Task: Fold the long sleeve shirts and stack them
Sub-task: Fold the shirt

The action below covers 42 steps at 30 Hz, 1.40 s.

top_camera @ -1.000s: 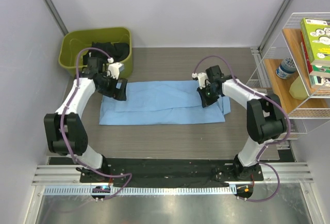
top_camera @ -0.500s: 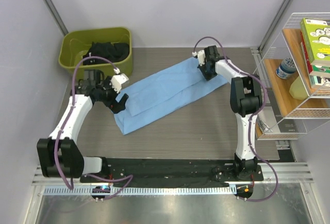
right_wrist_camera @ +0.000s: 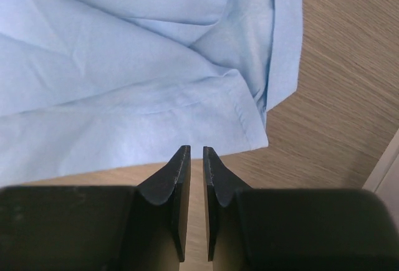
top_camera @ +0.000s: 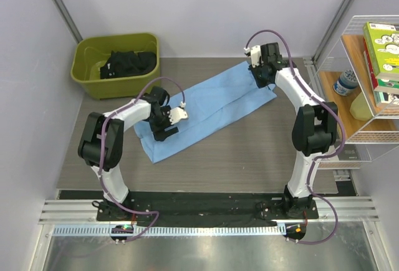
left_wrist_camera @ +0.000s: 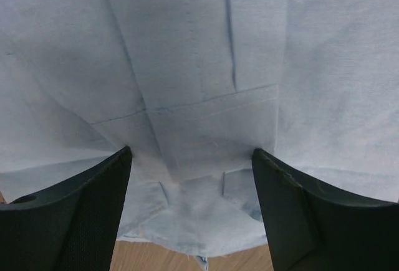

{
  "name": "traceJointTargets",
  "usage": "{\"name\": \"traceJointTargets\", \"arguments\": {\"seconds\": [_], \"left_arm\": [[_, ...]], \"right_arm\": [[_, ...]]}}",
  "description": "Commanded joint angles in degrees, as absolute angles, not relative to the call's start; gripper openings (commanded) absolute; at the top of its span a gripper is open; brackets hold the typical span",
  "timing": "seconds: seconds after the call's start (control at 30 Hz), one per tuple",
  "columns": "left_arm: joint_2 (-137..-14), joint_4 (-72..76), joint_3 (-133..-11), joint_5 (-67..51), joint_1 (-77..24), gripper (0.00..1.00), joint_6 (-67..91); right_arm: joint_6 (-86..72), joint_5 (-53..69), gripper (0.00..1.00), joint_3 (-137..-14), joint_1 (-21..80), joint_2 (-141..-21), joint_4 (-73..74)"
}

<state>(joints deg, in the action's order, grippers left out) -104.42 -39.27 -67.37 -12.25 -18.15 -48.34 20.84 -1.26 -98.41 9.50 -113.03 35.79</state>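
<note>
A light blue long sleeve shirt (top_camera: 212, 106), folded into a long strip, lies slantwise on the wooden table (top_camera: 243, 159), from near left to far right. My left gripper (top_camera: 164, 125) hangs over its near-left end. In the left wrist view the jaws (left_wrist_camera: 190, 154) stand wide open above the shirt (left_wrist_camera: 187, 65), with seams and a hem edge between the fingers. My right gripper (top_camera: 265, 79) is at the far-right end. Its jaws (right_wrist_camera: 196, 150) are parted by a narrow gap, bare wood showing between them. The shirt's corner (right_wrist_camera: 249, 128) lies just past the tips.
A green bin (top_camera: 84, 75) holding dark clothes (top_camera: 128, 62) stands at the far left. A wire shelf (top_camera: 368, 134) with books and a bottle stands along the right side. Grey walls close in the back and the left.
The shirt swung from lying straight across to slantwise as my right gripper carried its end to the far side, then parted its jaws. My left gripper moved right onto the near-left end.
</note>
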Motion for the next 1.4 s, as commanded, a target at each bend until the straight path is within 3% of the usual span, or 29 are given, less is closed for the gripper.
{"name": "traceJointTargets", "arguments": {"seconds": [0.0, 0.2, 0.33, 0.4, 0.53, 0.6, 0.8, 1.1, 1.37], "left_arm": [[-105.1, -40.9, -62.8, -4.5, -21.8, 0.77, -52.5], [-101.6, -46.8, -57.0, -6.4, -36.2, 0.77, -46.4], [-103.6, -51.4, -66.4, -14.3, -50.7, 0.75, -37.4], [-104.5, -52.4, -71.2, -18.5, -53.2, 0.76, -32.2], [-99.3, -50.8, -77.8, -29.6, -48.6, 0.80, -25.7], [-94.9, -46.4, -75.8, -33.0, -45.6, 0.88, -23.7], [-80.3, -40.5, -68.8, -32.0, -32.6, 1.00, -17.8], [-66.5, -39.7, -60.1, -25.5, -24.2, 1.00, -13.2], [-64.9, -37.8, -55.2, -16.8, -21.9, 1.00, -8.8]], "right_arm": [[18.7, 2.7, 0.19, -97.0, 7.8, -110.9, 40.5], [20.0, 4.4, 0.16, -98.4, 6.3, -113.8, 44.7], [20.9, 4.1, 0.14, -100.8, 6.1, -116.8, 46.8], [21.0, 4.8, 0.14, -101.8, 6.1, -118.6, 47.5], [21.2, 6.1, 0.12, -105.8, 6.3, -123.5, 48.3], [21.7, 4.9, 0.09, -107.0, 6.3, -127.2, 47.6], [24.6, 2.5, 0.08, -113.8, 7.5, -135.2, 45.6], [31.8, 0.6, 0.13, -120.0, 18.0, -142.7, 37.8], [30.5, -8.6, 0.21, -138.4, 22.1, -150.6, 30.9]]}}
